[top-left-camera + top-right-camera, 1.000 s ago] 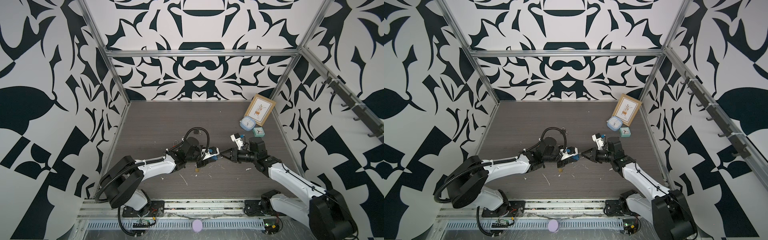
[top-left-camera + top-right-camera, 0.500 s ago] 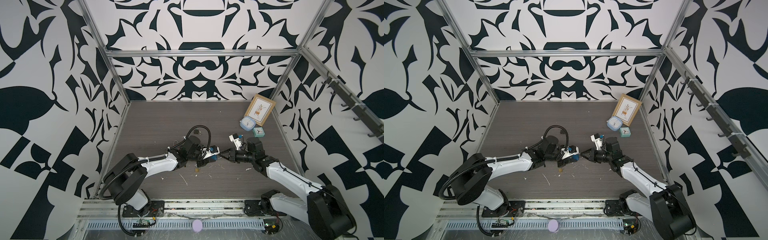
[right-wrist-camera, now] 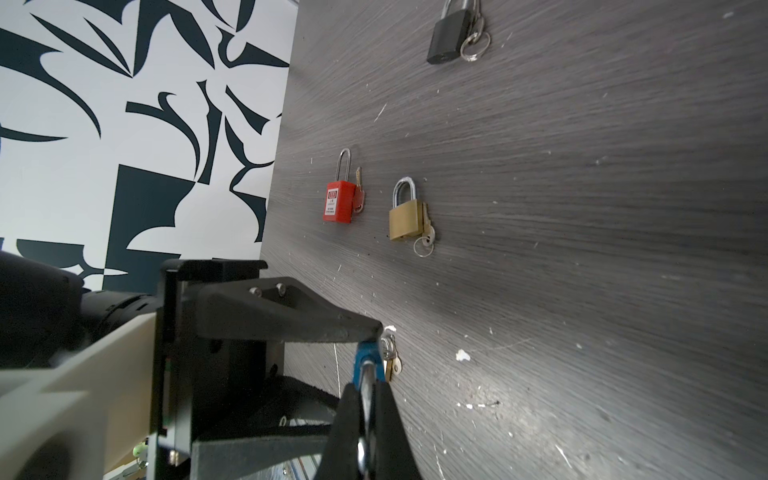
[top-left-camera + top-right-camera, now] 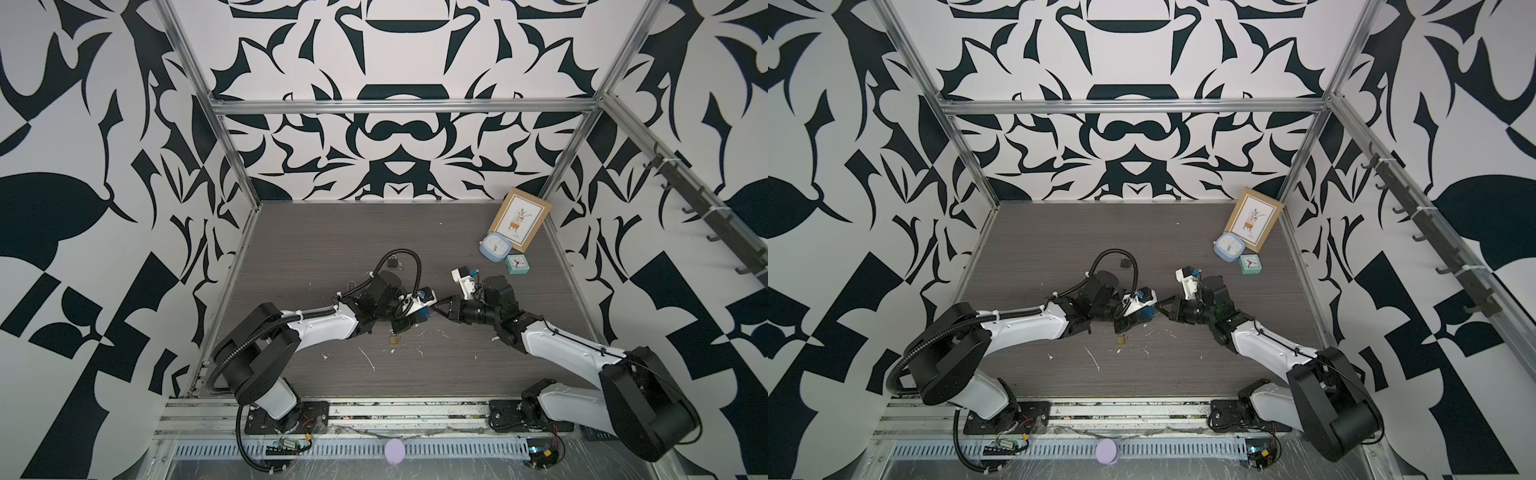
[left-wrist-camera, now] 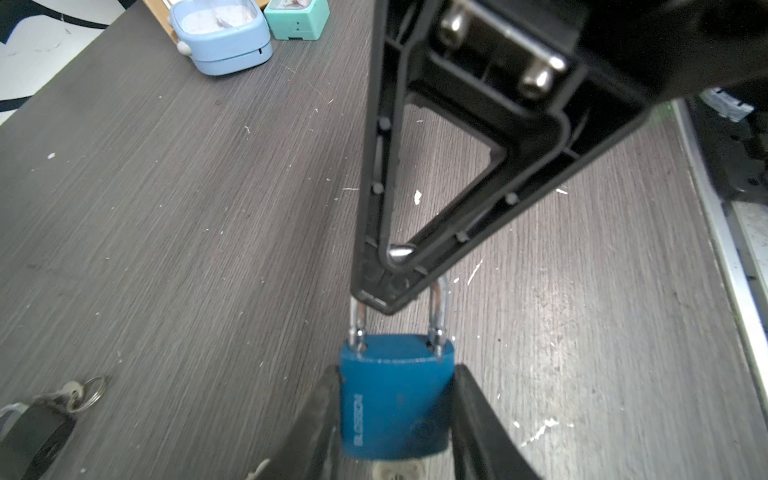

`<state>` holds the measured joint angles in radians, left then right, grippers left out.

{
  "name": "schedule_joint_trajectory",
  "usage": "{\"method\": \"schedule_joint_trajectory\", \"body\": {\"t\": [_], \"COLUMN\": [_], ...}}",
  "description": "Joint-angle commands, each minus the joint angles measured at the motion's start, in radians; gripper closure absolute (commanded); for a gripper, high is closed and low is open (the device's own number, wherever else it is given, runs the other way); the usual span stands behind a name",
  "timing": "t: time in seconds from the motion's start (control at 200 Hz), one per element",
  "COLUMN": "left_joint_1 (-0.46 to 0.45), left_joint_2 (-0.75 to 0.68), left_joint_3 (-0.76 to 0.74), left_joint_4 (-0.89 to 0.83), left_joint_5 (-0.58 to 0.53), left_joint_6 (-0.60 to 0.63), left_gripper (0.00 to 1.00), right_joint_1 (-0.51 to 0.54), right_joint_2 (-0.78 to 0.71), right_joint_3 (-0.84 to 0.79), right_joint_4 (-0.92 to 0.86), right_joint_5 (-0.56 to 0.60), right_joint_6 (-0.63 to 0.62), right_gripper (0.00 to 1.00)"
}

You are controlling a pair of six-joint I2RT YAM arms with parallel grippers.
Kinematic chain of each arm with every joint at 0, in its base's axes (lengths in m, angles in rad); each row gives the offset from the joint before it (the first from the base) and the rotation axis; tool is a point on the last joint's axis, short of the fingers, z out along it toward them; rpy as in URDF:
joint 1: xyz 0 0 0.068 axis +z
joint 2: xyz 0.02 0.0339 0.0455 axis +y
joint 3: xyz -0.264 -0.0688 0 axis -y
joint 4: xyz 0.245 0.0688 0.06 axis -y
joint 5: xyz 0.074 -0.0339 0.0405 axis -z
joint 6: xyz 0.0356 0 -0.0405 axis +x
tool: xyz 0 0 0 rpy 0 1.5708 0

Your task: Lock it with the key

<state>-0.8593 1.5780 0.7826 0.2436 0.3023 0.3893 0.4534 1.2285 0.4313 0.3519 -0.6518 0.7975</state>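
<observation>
A blue padlock (image 5: 395, 399) is held off the table by its body, with my left gripper (image 5: 397, 388) shut on its two sides. Its silver shackle (image 5: 436, 311) points at my right gripper (image 5: 384, 297), which is shut on the top of the shackle (image 3: 365, 384). A key (image 3: 391, 365) with a small ring hangs at the lock's keyhole end; its pale head (image 5: 397, 471) shows just under the body. In both top views the blue padlock (image 4: 422, 311) (image 4: 1146, 312) sits between the left gripper (image 4: 415, 316) and the right gripper (image 4: 439, 309) near the table's middle.
A red padlock (image 3: 338, 203), a brass padlock (image 3: 405, 220) and a black padlock (image 3: 451, 37) lie on the dark table (image 4: 332, 232), each with a key. A picture frame (image 4: 519, 218) and two small clocks (image 4: 495, 246) (image 4: 517, 264) stand at the back right. White scraps litter the front.
My right arm has moved left toward the left gripper, and the gap between the two grippers is about the same. The left arm shifted only slightly.
</observation>
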Motion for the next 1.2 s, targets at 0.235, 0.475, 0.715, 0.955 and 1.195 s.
{"method": "schedule_joint_trajectory", "body": {"t": [0.235, 0.475, 0.715, 0.955, 1.195], "left_joint_1": [0.03, 0.039, 0.039, 0.044, 0.053], "left_joint_2": [-0.036, -0.012, 0.016, 0.02, 0.032], "left_joint_3": [0.123, 0.176, 0.205, 0.216, 0.242], "left_joint_4": [0.483, 0.501, 0.531, 0.557, 0.588], "left_joint_5": [0.058, 0.069, 0.06, 0.032, 0.023], "left_joint_6": [-0.106, -0.113, -0.115, -0.11, -0.123], "left_gripper": [1.0, 1.0, 1.0, 1.0, 1.0], "right_joint_1": [0.102, 0.116, 0.134, 0.152, 0.166], "right_joint_2": [0.078, 0.113, 0.142, 0.187, 0.227], "right_joint_3": [-0.051, -0.064, -0.095, -0.122, -0.139], "right_joint_4": [-0.021, 0.021, 0.083, 0.149, 0.2], "right_joint_5": [-0.118, -0.12, -0.111, -0.107, -0.105], "right_joint_6": [0.024, 0.043, 0.077, 0.098, 0.118], "right_gripper": [1.0, 1.0, 1.0, 1.0, 1.0]}}
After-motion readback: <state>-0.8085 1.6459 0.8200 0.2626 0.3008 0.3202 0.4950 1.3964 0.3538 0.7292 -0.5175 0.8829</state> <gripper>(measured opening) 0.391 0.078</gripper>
